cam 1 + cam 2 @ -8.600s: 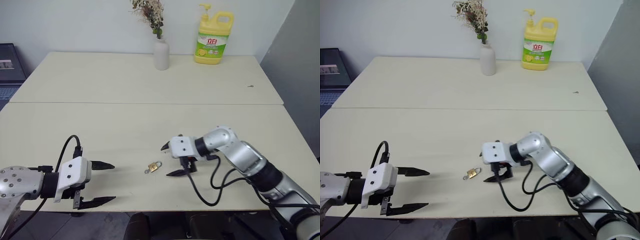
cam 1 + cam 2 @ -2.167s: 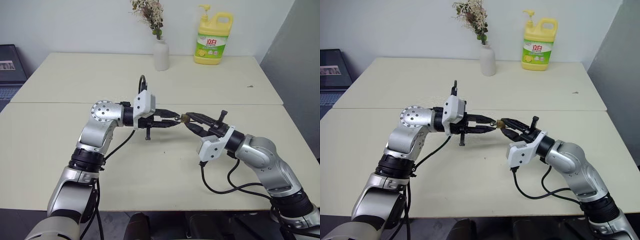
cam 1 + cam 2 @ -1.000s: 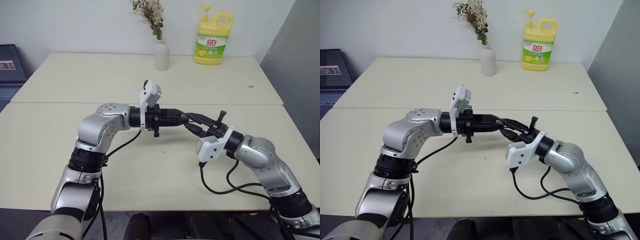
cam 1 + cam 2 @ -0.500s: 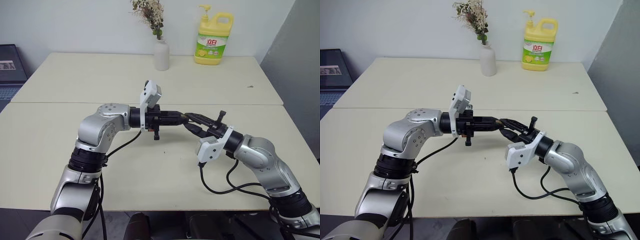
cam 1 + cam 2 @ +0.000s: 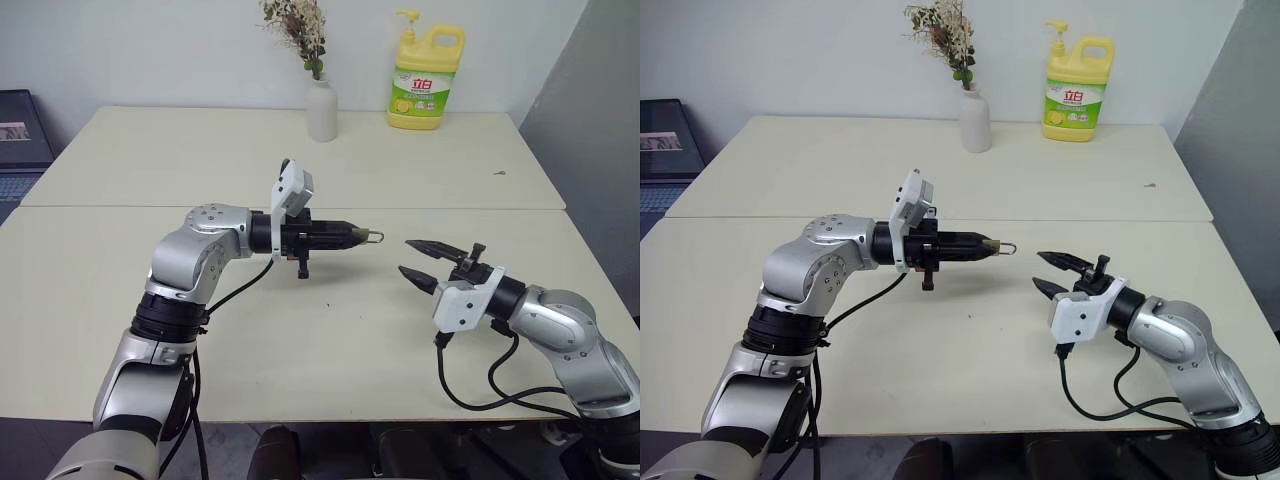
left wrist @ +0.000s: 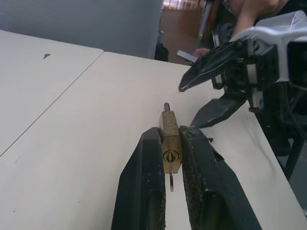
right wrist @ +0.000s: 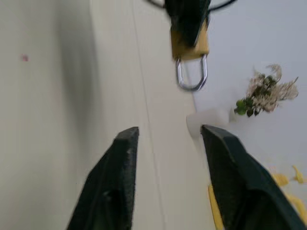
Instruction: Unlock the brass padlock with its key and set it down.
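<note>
Clamping the brass padlock (image 6: 170, 143), the left gripper (image 6: 171, 158) points its shackle outward. The right gripper (image 5: 422, 260), apart beyond it, stands open, empty.

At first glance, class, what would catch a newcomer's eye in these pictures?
The brass padlock, clamped in the left gripper and held above the middle of the table, shackle towards the right gripper, whose jaws stand open and empty just beyond it. A key sticks out of the lock's keyhole.

Silver arms, white wrists, black cables, fingers (image 5: 425, 246)
</note>
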Robot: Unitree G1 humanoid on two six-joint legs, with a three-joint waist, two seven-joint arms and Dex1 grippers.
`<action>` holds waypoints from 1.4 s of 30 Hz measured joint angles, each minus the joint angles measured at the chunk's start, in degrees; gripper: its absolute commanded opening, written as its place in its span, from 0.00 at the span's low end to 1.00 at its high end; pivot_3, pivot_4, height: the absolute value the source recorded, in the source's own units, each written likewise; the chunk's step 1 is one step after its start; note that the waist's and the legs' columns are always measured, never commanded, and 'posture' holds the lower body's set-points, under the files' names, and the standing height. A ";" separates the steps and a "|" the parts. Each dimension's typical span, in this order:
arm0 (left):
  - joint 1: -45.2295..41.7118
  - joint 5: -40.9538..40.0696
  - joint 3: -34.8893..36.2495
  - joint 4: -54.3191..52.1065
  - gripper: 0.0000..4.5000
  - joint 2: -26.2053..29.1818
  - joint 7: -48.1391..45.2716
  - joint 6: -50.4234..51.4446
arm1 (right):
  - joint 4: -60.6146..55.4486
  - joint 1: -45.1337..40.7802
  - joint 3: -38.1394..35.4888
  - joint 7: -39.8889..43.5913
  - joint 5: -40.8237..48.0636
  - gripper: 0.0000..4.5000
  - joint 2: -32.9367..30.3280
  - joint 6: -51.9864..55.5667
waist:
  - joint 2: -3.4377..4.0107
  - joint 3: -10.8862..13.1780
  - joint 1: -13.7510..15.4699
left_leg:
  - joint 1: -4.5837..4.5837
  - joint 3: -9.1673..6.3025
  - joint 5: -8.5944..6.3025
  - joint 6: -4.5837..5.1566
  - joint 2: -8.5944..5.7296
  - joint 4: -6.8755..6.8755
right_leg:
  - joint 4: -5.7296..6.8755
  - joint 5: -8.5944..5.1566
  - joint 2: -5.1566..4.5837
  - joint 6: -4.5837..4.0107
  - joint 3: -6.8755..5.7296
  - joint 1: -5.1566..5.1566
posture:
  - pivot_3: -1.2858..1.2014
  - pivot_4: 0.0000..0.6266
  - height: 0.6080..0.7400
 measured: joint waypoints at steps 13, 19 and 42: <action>-0.09 -0.34 -0.02 -0.24 0.04 0.20 -2.20 0.17 | 0.88 -6.26 3.06 2.06 3.16 0.00 3.19 2.38 | 0.00 0.00 0.21 | -0.02 -0.05 0.00 0.00 -0.02 0.01 | -0.02 -0.08 0.00 0.14 -0.03 0.03 | 0.52 0.24 1.00; 0.03 -0.57 -0.02 -1.70 0.04 0.47 -2.37 0.44 | 3.05 -7.92 3.90 2.10 3.08 0.00 3.27 2.27 | 0.00 0.00 0.20 | -0.01 -0.07 0.00 0.00 -0.01 0.00 | -0.02 -0.08 0.00 0.14 -0.04 0.03 | 0.52 0.24 1.00; 0.51 -1.71 -0.02 -3.62 0.04 2.36 -5.92 1.54 | 8.32 -8.65 4.67 6.06 4.58 0.00 1.31 -1.90 | 0.00 0.00 0.18 | -0.01 -0.07 0.00 0.01 -0.01 0.00 | -0.02 -0.09 0.00 0.14 -0.04 0.03 | 0.52 0.24 1.00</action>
